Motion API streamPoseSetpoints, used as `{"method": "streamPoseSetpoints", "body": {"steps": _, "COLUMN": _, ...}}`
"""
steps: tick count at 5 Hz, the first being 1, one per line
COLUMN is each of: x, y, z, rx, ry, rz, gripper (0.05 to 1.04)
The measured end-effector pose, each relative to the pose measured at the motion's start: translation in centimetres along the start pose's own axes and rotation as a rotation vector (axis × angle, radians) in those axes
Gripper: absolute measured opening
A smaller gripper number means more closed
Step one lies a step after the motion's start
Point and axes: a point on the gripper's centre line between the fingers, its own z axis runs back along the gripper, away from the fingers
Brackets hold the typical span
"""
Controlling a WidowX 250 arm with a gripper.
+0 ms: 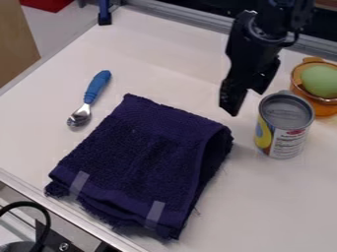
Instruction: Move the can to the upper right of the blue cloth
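The black gripper [247, 100] hangs from the top right over the white table, open with nothing between its fingers. Just to its right and a little lower in the view stands the can [284, 125], upright, with a grey metal top and a white, yellow and blue label. The dark blue cloth [141, 157] lies folded in the middle, below and left of the gripper, its right edge curled up in a fold. Can and cloth are apart.
At the right edge, behind the can, an orange bowl [324, 108] holds a green round object [320, 81]. A spoon with a blue handle [97, 86] lies left of the cloth. A metal rail [191, 18] runs along the table's back edge.
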Motion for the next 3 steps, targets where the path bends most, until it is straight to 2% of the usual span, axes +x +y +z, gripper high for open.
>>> {"method": "streamPoseSetpoints", "body": {"steps": 1, "x": 2.8, "y": 0.5, "z": 1.0, "rx": -0.054, "ry": -0.012, "rz": 0.035, "gripper": 0.999}}
{"method": "streamPoseSetpoints", "body": {"steps": 2, "x": 5.0, "y": 1.2, "z": 1.5, "rx": -0.047, "ry": 0.015, "rz": 0.036, "gripper": 0.999}}
{"method": "streamPoseSetpoints", "body": {"steps": 3, "x": 6.0, "y": 2.2, "z": 1.9, "rx": -0.067, "ry": 0.035, "rz": -0.206, "gripper": 0.999}}
